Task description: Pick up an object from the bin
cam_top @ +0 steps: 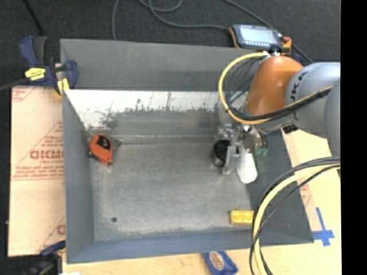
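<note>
at the bin's right, the claw sits beside a round black lump; grip unclear.

Hard against my gripper, on its left side in the camera view, sits a small black rounded thing; I cannot tell whether it is gripped. Just below and to the right of my gripper lies a white rounded piece, elongated, its length running down the view. Farther below my gripper a small yellow block lies flat. Well apart to my gripper's left rests an orange case with a dark face, slightly tilted.
</note>
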Motion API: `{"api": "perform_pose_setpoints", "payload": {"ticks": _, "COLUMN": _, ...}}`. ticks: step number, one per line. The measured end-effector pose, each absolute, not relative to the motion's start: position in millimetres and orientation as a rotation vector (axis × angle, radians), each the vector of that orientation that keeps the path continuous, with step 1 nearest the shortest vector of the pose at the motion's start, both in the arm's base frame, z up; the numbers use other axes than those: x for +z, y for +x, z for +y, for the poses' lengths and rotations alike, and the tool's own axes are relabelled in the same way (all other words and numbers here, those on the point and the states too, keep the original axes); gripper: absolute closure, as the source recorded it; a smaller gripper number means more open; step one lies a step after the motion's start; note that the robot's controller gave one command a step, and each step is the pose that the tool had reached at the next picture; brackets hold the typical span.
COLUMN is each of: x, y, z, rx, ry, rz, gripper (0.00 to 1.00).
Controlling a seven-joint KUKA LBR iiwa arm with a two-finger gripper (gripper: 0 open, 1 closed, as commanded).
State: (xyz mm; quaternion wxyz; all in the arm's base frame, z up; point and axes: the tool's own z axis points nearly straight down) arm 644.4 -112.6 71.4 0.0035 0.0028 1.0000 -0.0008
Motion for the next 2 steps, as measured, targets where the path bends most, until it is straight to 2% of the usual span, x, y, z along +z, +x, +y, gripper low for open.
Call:
{"api": "perform_pose_setpoints", "payload": {"ticks": 1, "x": 282, "y": 626.5, "z": -92, "rx": -0.003, "ry": -0.024, "rz": 3.14, "gripper": 1.0}}
{"api": "perform_pose_setpoints", "payload": {"ticks": 2, "x": 338, "y": 623.2, "z": -86, "rx": -0.004, "ry": -0.032, "rz": 3.131, "gripper": 1.0}}
